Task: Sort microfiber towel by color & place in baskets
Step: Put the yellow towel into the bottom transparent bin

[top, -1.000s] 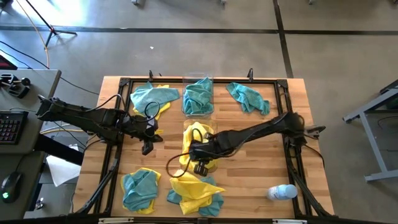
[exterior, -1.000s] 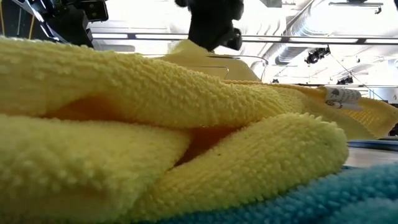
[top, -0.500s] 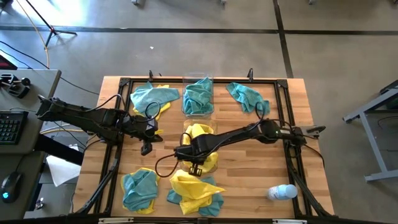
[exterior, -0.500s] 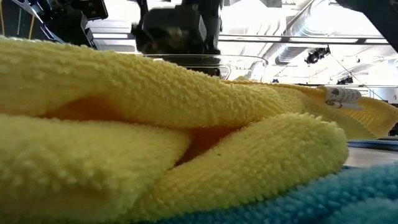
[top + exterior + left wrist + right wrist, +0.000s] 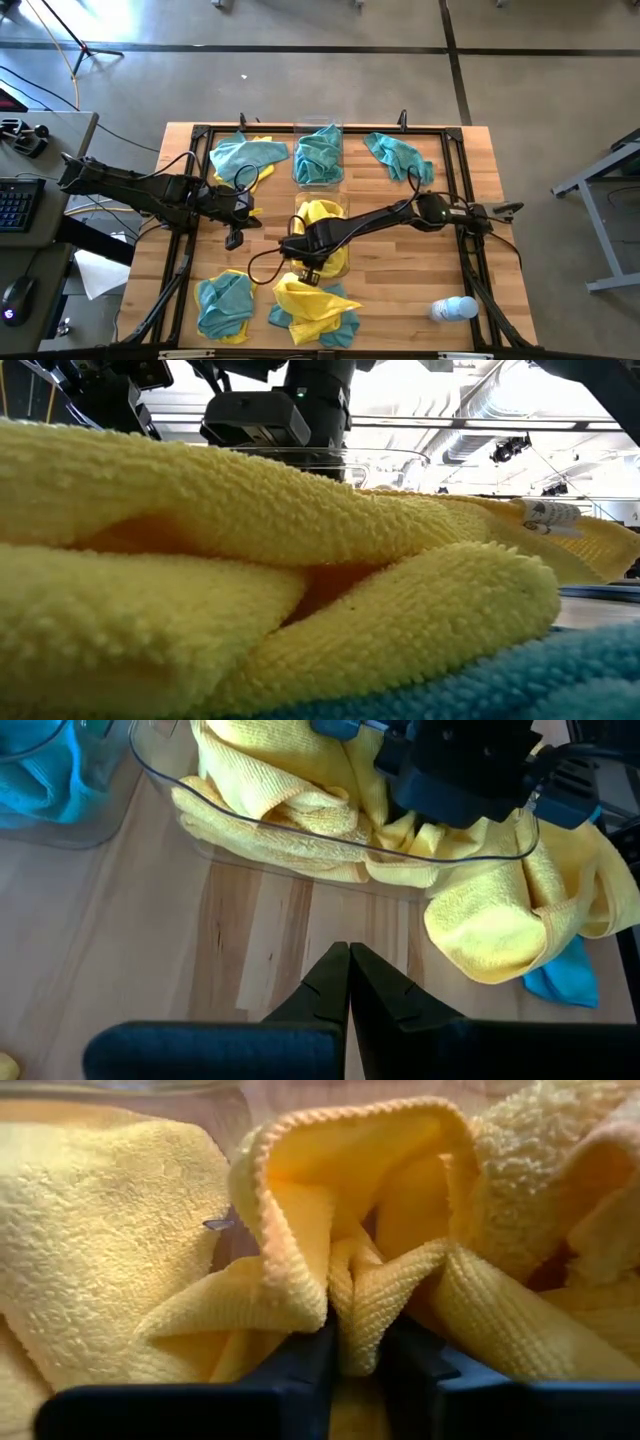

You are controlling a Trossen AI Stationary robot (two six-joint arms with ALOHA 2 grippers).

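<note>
Here the right claw (image 5: 303, 262) is down over the near end of the middle basket (image 5: 343, 205), at the centre of the counter (image 5: 400, 290). Its own camera shows a bunched fold of yellow towel (image 5: 350, 1305) pinched between its two dark fingers (image 5: 300, 1370), which stand slightly apart with the cloth filling the gap, as it lets go of that towel. The towel lies inside the basket, directly under and in front of the claw.

The left claw (image 5: 348, 982) hovers over bare wood just to the left of that basket, its fingers pressed together with nothing between them. From its camera the basket's clear wall (image 5: 300, 840) is close ahead, with yellow cloth heaped inside and more lying beyond one end.

The far basket (image 5: 319, 160) holds a teal towel (image 5: 320, 150). Loose towels lie around: a teal one over a yellow one at the far left (image 5: 245, 158), a teal one at the far right (image 5: 398, 155), a teal one at the near left (image 5: 225, 303), and a yellow-on-teal heap (image 5: 315, 305) just near of the right claw. A clear bottle (image 5: 452, 309) lies at the near right.
</note>
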